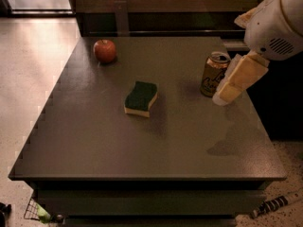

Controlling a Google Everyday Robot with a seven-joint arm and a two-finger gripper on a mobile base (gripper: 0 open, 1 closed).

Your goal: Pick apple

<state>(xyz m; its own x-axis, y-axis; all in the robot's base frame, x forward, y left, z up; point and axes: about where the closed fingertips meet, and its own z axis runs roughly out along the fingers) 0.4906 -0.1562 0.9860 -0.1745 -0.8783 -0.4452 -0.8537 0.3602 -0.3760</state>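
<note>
The apple (105,50) is small, round and red, and it sits on the dark grey table (142,145) near its far left corner. My gripper (223,96) hangs above the right side of the table, just in front of a gold can (213,74) and partly covering it. The white arm housing (277,22) fills the upper right corner. The gripper is far to the right of the apple and holds nothing that I can see.
A green-topped yellow sponge (141,98) lies near the table's middle, between the apple and the gripper. The gold can stands upright at the right. A dark low wall runs behind the table. Speckled floor lies to the left.
</note>
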